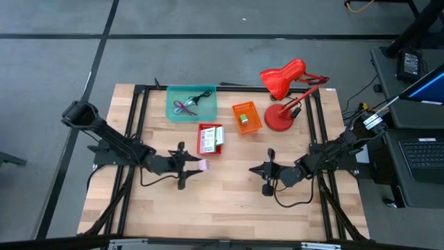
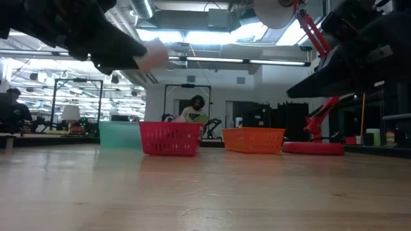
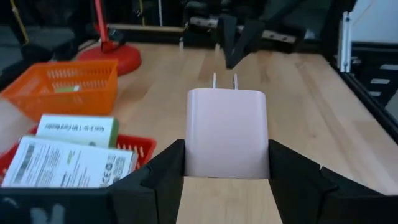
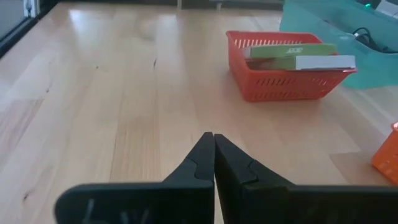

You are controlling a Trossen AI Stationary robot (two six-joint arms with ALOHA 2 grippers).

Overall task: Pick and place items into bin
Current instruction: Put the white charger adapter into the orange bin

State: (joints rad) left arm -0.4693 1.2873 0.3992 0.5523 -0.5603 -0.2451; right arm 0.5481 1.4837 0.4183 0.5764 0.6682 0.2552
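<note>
Wood table (image 1: 229, 201) below, arms above. Left gripper (image 3: 227, 177) squeezes pink cube (image 3: 227, 134) between jaws, prongs forward. Red basket (image 3: 140, 149) with white packets (image 3: 68, 163) just beside jaws. Smooth cube may slip, miss basket. Right gripper (image 4: 213, 163) clenched, empty.

A pale pink plug-in charger cube (image 3: 227, 132) sits between black fingers at the lower centre of the left wrist view. At left there, a red mesh basket (image 3: 138, 146) holds white printed packets (image 3: 68, 163), with an orange basket (image 3: 65, 87) above. In the high view, a teal bin (image 1: 191, 103) and a red desk lamp (image 1: 283, 82) show at upper centre on the light wood table (image 1: 229, 201).
</note>
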